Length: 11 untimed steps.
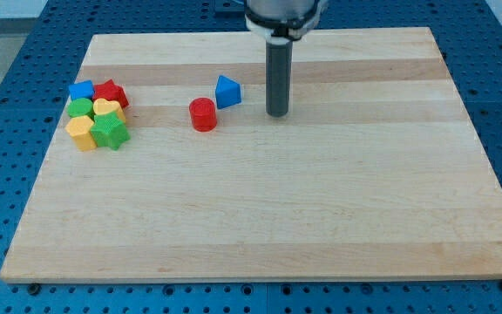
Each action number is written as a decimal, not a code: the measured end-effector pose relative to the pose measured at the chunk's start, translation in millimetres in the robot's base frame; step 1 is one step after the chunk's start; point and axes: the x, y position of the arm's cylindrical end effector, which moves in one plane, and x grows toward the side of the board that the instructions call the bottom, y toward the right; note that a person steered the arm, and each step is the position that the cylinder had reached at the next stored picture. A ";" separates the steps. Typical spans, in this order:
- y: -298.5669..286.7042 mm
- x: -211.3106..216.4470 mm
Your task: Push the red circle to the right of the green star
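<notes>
The red circle (203, 114) lies on the wooden board left of centre, near the view's top. The green star (109, 133) sits at the view's left, at the lower right of a tight cluster of blocks, well left of the red circle. My tip (277, 113) rests on the board to the right of the red circle, apart from it. A blue triangle (227, 92) lies between them, just up and right of the red circle, almost touching it.
The cluster at the left also holds a blue block (82, 90), a red star (110, 92), a green block (80, 108), a yellow heart (106, 108) and a yellow block (81, 133). The board's left edge (55, 139) runs close beside them.
</notes>
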 end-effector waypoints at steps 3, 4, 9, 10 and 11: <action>-125.8 1.2; -88.9 1.2; -117.1 30.5; -98.4 56.3; -110.0 75.1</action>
